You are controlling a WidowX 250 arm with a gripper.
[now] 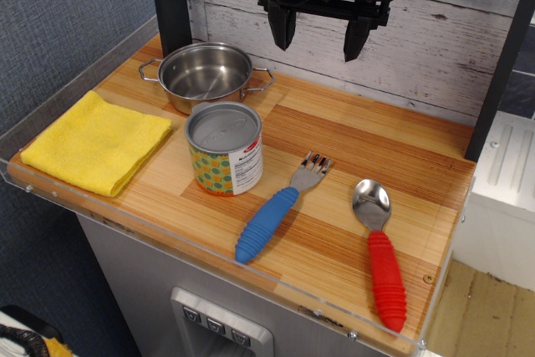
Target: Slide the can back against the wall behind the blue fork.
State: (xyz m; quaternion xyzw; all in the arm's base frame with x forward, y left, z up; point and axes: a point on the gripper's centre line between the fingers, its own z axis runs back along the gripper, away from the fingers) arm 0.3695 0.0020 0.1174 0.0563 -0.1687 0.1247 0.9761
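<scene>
The can [224,149] stands upright on the wooden table, with a grey metal top and a yellow dotted label. It sits left of the blue fork [277,210], which lies with its tines pointing toward the back. The whitewashed plank wall [435,39] runs along the back of the table. My gripper [320,33] hangs open and empty high near the wall, above and behind the can and fork, touching nothing.
A shiny steel two-handled pot [206,75] stands just behind the can. A folded yellow cloth [96,141] lies at the left. A red-handled spoon [380,248] lies right of the fork. A dark post [170,2] stands at the back left.
</scene>
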